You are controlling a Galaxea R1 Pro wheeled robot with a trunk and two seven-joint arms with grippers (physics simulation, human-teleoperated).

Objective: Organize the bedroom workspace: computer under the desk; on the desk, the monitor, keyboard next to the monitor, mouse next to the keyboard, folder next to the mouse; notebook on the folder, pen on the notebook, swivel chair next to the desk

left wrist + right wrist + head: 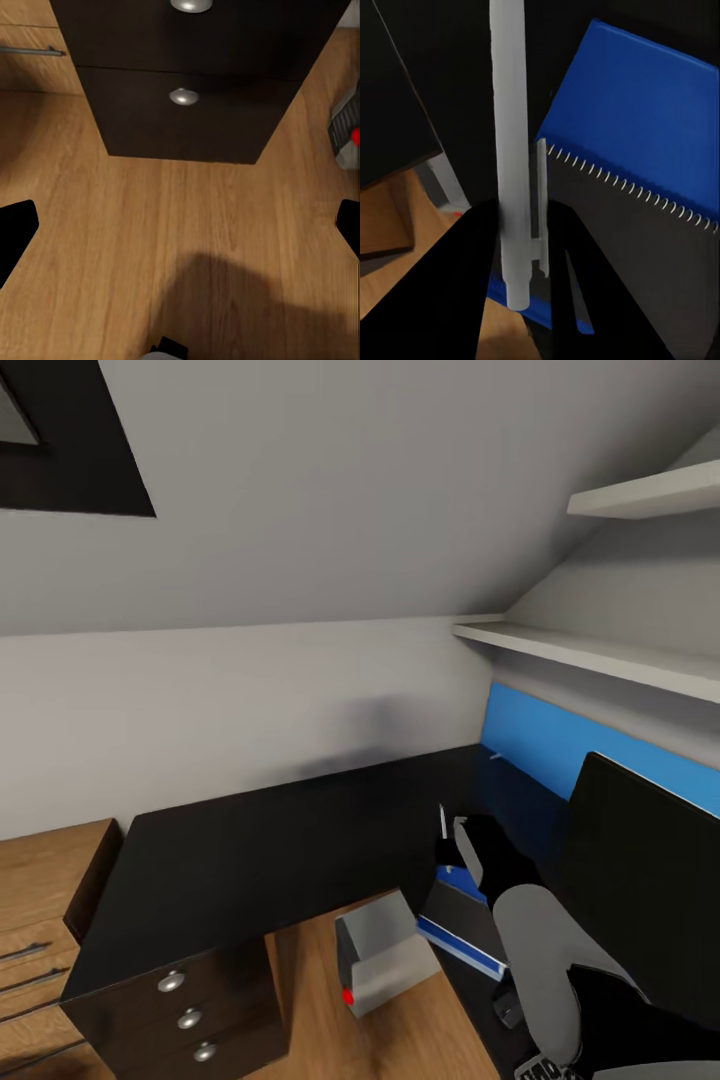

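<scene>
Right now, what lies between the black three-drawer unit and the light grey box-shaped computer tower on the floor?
Bare wooden floor, in the head view. The black three-drawer unit and the light grey box-shaped computer tower stand apart, with nothing between them.

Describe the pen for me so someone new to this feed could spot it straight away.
Start at the black desk and follow it right to the monitor. Just before it, the right gripper hangs over the blue folder with the dark grey notebook lying on it. The pen is the thin white stick pinched between its black fingers, the one pale, slender thing there.
</scene>
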